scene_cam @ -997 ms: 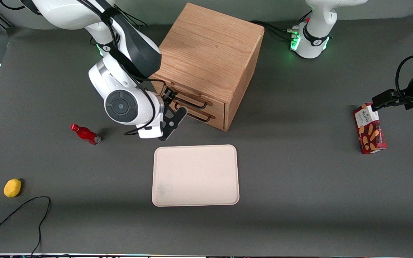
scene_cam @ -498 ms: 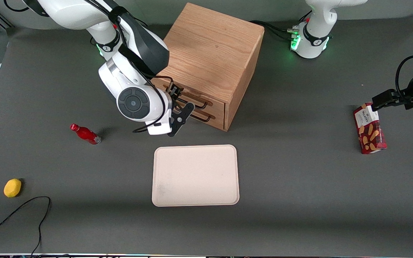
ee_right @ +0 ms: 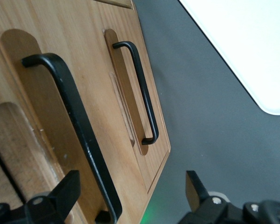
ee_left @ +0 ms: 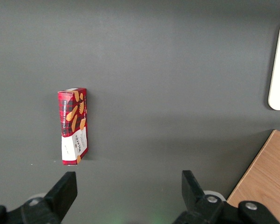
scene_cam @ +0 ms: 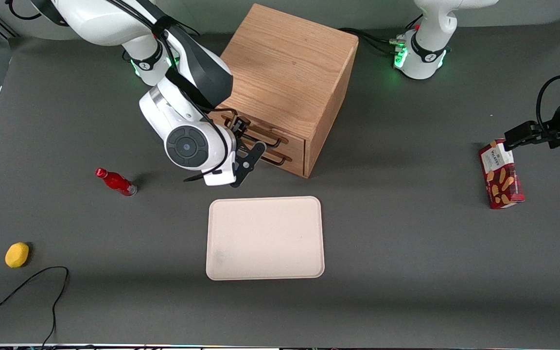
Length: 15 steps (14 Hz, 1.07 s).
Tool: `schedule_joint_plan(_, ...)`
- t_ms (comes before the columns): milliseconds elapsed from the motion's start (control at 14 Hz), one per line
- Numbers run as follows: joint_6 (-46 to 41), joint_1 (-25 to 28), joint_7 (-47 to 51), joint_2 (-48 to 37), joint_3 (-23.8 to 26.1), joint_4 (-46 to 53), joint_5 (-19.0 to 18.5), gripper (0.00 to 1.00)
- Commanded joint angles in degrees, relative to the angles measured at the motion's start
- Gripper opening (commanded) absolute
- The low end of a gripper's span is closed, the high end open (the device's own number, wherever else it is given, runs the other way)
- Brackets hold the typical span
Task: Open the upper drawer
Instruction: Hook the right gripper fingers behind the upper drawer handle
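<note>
Dark grey tabletop carries everything. Your gripper sits right in front of the wooden cabinet, fingers spread wide, holding nothing. You can see the upper drawer, topmost of the two, shut flush with the cabinet front. Its black bar handle runs close beside one fingertip, at the edge of the gap between the two, not pinched; contact can't be told. Lower drawer handle lies farther out ahead of the fingertips, untouched. Cream tray lies on the table just off the fingers, nearer the front camera. Red bottle and yellow lemon-like thing lie well away from the fingers, at the working arm's end; cookie box at the parked arm's end.
</note>
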Motion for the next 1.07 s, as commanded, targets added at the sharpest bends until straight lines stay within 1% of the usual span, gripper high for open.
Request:
schedule_joint_plan(0,-0.33,1.60,-0.71,1.27,-0.39,1.74,0.42,1.00)
schedule_joint_plan(712,4.42,2.04,-1.32,3.28,-0.39,1.39,-0.19,1.00)
schedule_joint_plan(854,4.68,2.04,-2.81,3.37,-0.48,1.30,-0.28,1.00)
schedule_joint_plan(997,4.68,2.04,-5.26,3.37,-0.56,1.39,-1.77,1.00)
